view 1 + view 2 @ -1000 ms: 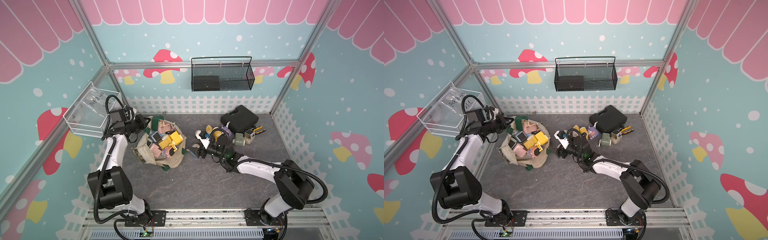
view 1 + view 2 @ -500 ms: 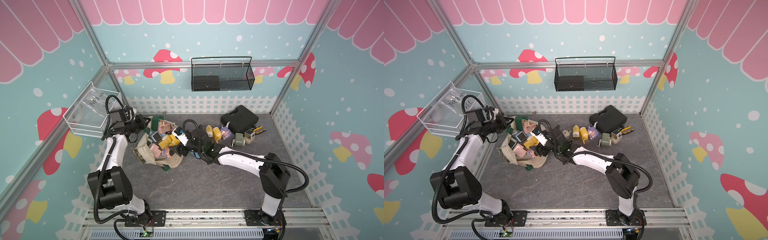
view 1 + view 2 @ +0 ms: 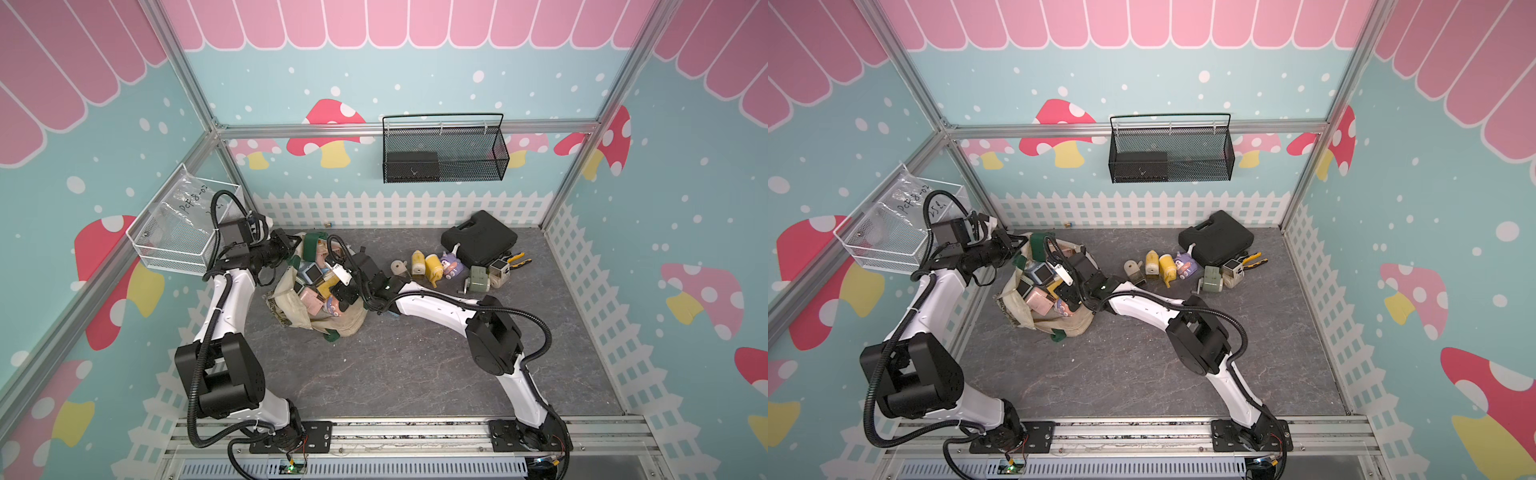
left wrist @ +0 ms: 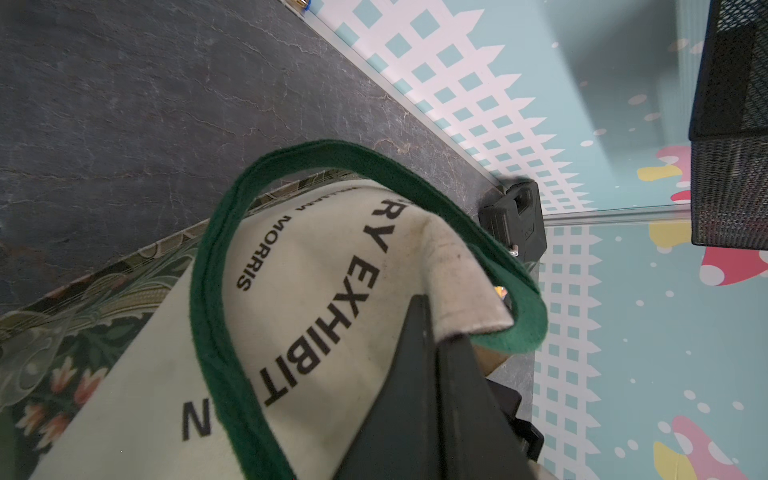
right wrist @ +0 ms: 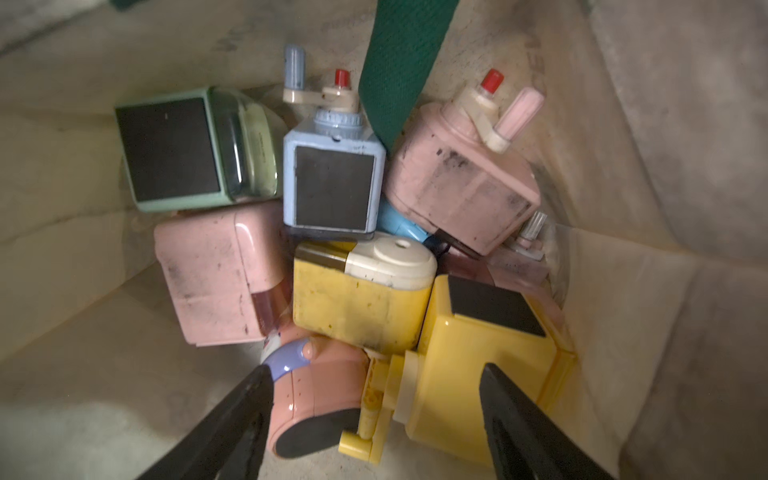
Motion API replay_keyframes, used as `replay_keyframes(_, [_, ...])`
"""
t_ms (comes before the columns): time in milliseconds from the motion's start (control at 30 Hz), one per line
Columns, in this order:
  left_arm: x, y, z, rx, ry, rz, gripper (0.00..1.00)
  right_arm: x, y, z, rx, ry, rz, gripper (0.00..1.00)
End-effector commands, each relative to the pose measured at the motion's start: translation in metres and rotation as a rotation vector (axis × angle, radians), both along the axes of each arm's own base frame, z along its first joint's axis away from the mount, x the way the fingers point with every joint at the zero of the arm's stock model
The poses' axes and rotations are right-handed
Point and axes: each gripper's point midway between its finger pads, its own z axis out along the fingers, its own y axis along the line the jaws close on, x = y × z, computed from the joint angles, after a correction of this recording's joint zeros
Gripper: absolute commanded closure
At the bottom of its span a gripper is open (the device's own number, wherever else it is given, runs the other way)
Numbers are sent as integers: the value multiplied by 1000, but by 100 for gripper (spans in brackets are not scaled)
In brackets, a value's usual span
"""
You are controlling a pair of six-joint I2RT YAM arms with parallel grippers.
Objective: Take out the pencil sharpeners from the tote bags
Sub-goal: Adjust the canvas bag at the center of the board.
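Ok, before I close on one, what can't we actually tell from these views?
Depth of the tote bag: right wrist view shows only the top sharpeners; any beneath are covered.
Fingertips of the right gripper, both top views: hidden under its own wrist.
Dark box in the black mesh basket: too dim behind the mesh.
Bag lettering, left wrist view: cut by the green strap and the fold.

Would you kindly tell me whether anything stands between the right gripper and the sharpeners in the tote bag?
Nothing visible does: the open right gripper faces the yellow sharpener and the peach sharpener directly. The green strap hangs farther in, beside the blue sharpener.
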Motion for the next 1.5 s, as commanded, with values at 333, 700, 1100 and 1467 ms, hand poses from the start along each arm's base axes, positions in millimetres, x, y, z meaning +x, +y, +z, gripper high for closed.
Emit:
replay_keyframes(333, [-2, -1, -4, -21, 12, -11, 100, 50, -25, -32, -144, -21, -250, 9])
replay_keyframes(700, [-2, -2, -5, -23, 12, -13, 100, 54, -13, -66, -100, 89, -171, 11])
replay_keyframes(1100, [-2, -1, -3, -25, 10, -13, 100, -29, 41, -70, 12, 205, 335, 23])
replay_keyframes(1467, [-2, 0, -3, -29, 8, -10, 100, -41, 19, -37, 61, 175, 287, 24])
